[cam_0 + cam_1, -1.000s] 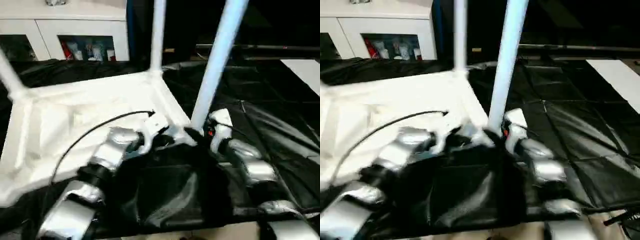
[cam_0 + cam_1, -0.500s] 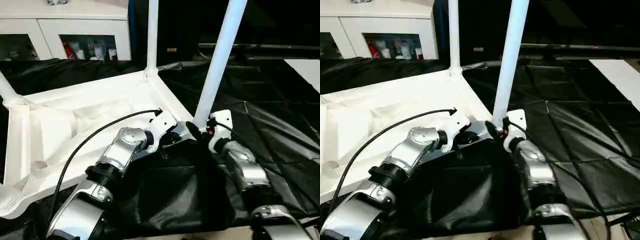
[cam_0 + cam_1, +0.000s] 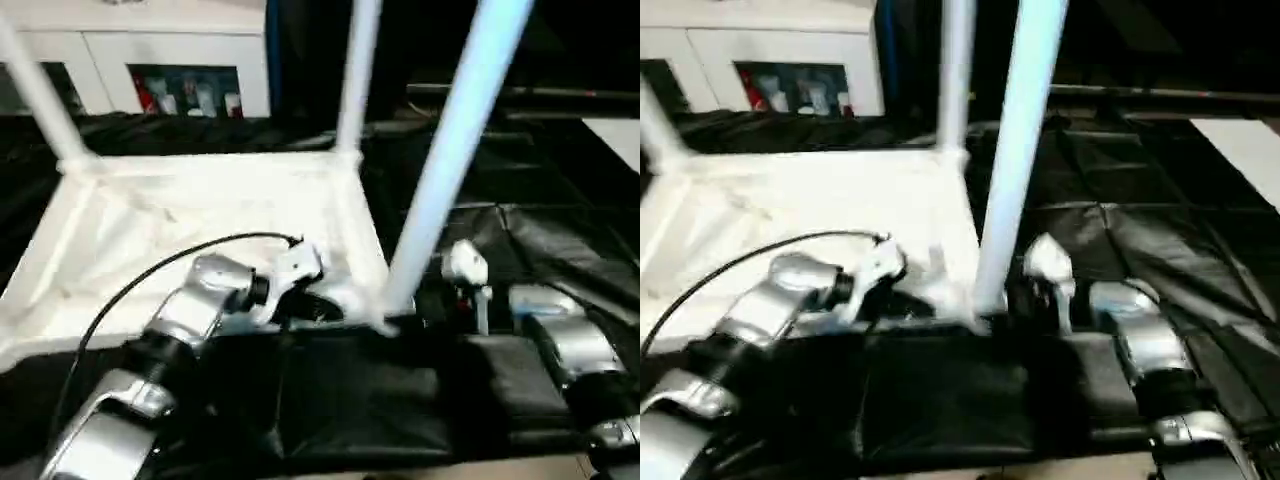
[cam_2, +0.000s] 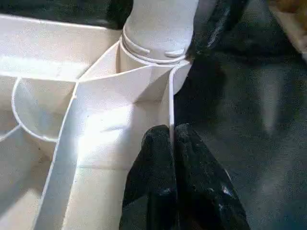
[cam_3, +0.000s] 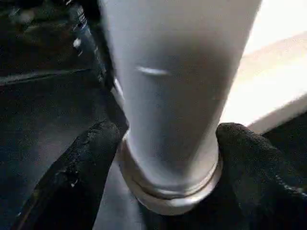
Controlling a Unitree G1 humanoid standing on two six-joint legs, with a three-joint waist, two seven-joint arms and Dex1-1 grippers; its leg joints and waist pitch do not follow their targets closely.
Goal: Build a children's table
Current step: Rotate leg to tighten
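At the near corner, your left gripper [image 4: 171, 143] pinches the table top's rim [image 4: 170, 103], steadying it; right gripper [image 5: 158, 158] straddles the leg [image 5: 172, 86], seemingly loosely.

There was one white table top [image 3: 200, 220], lying upside down. Three legs stood up from it: one leg [image 3: 40, 95] at the top's ten o'clock corner, one leg [image 3: 355, 80] at its one o'clock corner, and one leg [image 3: 445, 180] at its four o'clock corner.

There were two silver arms, the left arm [image 3: 190, 310] and the right arm [image 3: 560, 345]. There were two grippers, the left gripper [image 4: 171, 132] and the right gripper [image 5: 168, 143]. One black cable [image 3: 150, 275] ran along the left arm.

At eleven o'clock stood one white cabinet [image 3: 150, 45] with two glass doors [image 3: 185, 90].
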